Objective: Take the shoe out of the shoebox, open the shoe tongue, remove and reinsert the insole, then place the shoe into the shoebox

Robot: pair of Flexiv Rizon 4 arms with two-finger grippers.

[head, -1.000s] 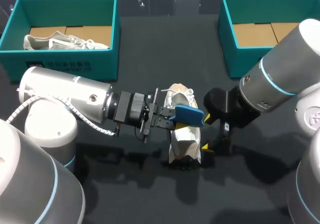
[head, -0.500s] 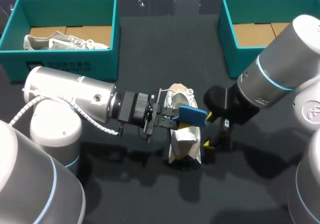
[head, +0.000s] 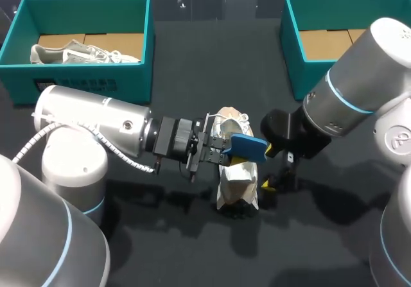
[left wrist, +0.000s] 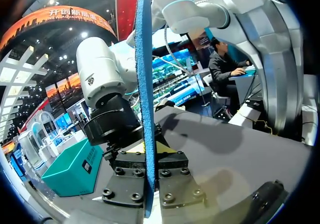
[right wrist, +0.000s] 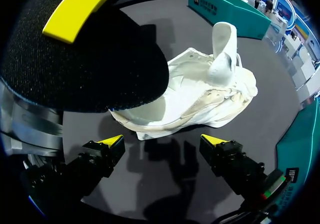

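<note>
Jaws: L gripper (head: 220, 151) clamps blue insole (head: 248, 147); R gripper (right wrist: 164, 145) spread by white shoe (right wrist: 200, 96) (tongue up).

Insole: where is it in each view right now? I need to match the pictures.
Head view: blue insole mid-table, over the white shoe, in the left tool.
Left wrist view: edge-on blue strip upright between that tool's fingers.
Right wrist view: its dark underside, ahead of the right tool, above the shoe.
Shared landmark: the left tool shut on it.
</note>
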